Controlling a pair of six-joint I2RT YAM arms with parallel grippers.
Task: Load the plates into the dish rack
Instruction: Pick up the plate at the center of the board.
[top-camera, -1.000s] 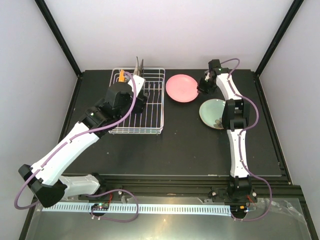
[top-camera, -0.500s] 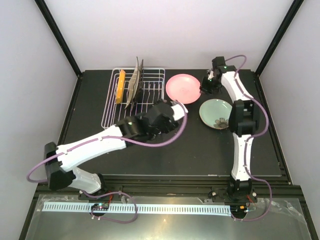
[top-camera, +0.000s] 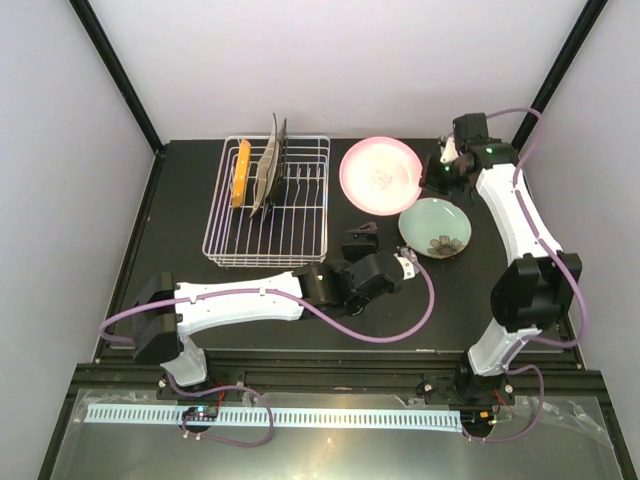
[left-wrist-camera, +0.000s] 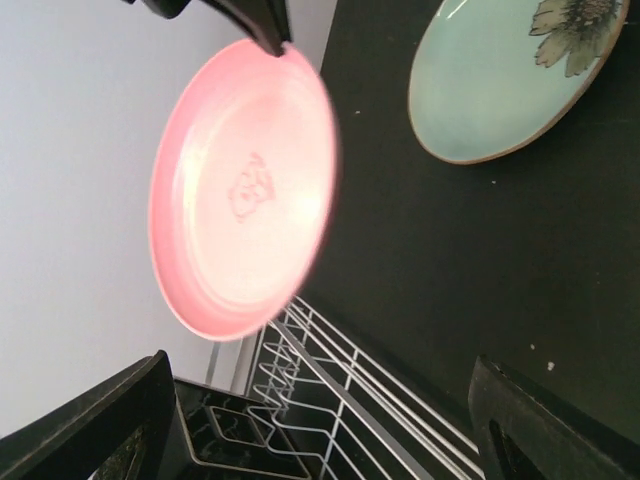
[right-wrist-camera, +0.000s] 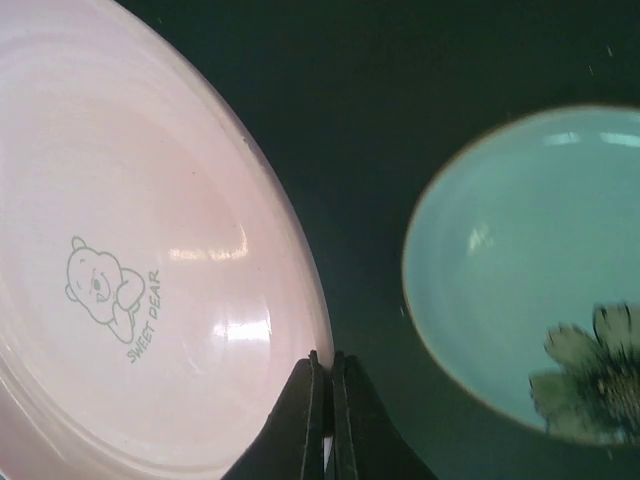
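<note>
My right gripper (top-camera: 432, 178) is shut on the right rim of the round pink plate (top-camera: 380, 175) and holds it tilted up off the table. In the right wrist view the gripper (right-wrist-camera: 327, 400) pinches the rim of the pink plate (right-wrist-camera: 140, 260). The pale green plate with a dark flower (top-camera: 435, 227) lies flat on the table just below it. The white wire dish rack (top-camera: 265, 235) holds the orange plate (top-camera: 241, 172) upright, with two more plates (top-camera: 270, 160) edge-on beside it. My left gripper (top-camera: 360, 238) is open and empty, right of the rack's near corner.
In the left wrist view the pink plate (left-wrist-camera: 245, 190) hangs above the rack's wires (left-wrist-camera: 340, 380), with the green plate (left-wrist-camera: 510, 75) to the upper right. Black frame posts and pale walls close in the back and sides of the dark table.
My right gripper has lifted the pink plate and tipped it up. My left arm has pulled out of the rack and swung right, toward the table's middle.
</note>
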